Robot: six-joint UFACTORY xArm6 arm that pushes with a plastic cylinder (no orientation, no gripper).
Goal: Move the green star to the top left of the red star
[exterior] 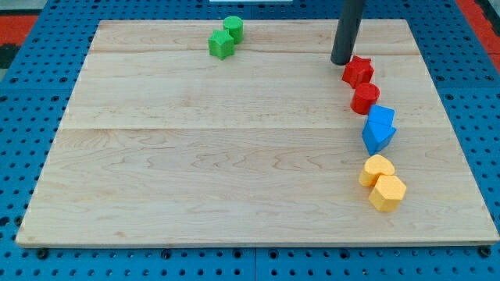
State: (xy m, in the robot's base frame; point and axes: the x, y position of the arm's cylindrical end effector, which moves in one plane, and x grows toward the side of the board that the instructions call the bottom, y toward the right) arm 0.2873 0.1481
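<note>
Eight small blocks sit on the pale wooden table [234,156], all of them close to its edges. Near the top edge, left of the middle, two green blocks touch: the green star [221,44] lies lower and to the view's left, and a green cylinder [233,28] stands just above it to the view's right.

Down the right edge runs a line of six blocks. Uppermost is the red star [358,71], and just below it, touching or nearly so, is a red cylinder [365,98]. Below these come two blue blocks pressed together, an upper blue block [382,118] and a lower blue block [377,137]; their exact shapes are hard to make out. Nearest the bottom right corner are a yellow heart-like block [376,169] and, touching it from below, a yellow hexagonal block [387,193].

The tool is a straight dark rod with nothing to open or close, so it has no jaws to be apart or together, and it holds nothing. It comes down from the view's top, and my tip [341,61] rests on the table just beside the red star, at that block's upper left, very near or touching it; I cannot tell which.

The green star is well apart from the red star and from my tip, far off toward the table's top left corner. A blue perforated surface [23,117] surrounds the table.
</note>
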